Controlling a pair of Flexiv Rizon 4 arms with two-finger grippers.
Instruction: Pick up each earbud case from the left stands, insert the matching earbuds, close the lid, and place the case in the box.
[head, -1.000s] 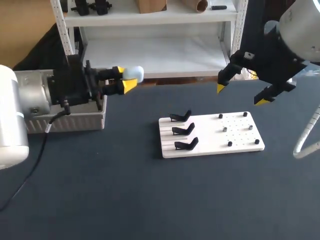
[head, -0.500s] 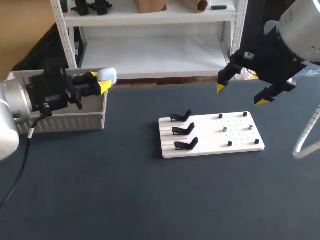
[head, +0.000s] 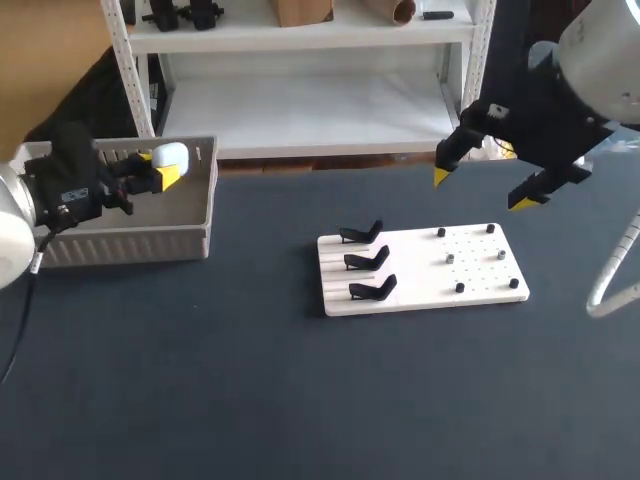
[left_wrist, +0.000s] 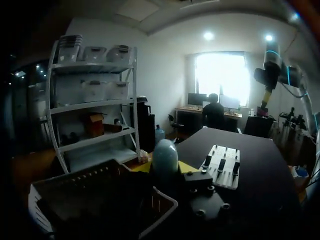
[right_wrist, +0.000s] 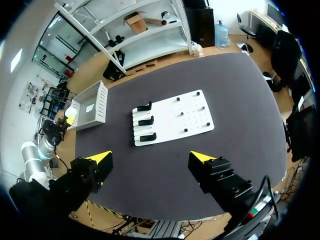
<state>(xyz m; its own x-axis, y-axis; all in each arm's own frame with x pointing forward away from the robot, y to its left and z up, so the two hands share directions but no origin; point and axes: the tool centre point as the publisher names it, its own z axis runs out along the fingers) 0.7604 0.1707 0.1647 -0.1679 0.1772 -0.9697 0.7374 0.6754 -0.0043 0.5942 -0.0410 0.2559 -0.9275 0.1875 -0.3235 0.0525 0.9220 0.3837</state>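
My left gripper (head: 160, 170) is shut on a pale, rounded earbud case (head: 170, 155) with its lid closed, held over the grey slatted box (head: 208, 205) at the table's far left. In the left wrist view the case (left_wrist: 165, 159) stands upright between the fingers, above the box's rim (left_wrist: 160, 200). The white board (head: 480, 262) in mid-table carries three black stands (head: 367, 259) on its left side, all bare. My right gripper (head: 483, 190) hangs open high above the board's far right; its own view shows its tips wide apart (right_wrist: 151, 158) over the board (right_wrist: 195, 117).
Small black and grey pegs (head: 450, 258) dot the right half of the board. Dark table surface (head: 300, 400) stretches in front of the board and the box. A cable (head: 30, 320) trails from my left arm over the table's left edge.
My left arm has swung left with the case, from beside the box's right wall to over the box. The right arm has stayed where it was.
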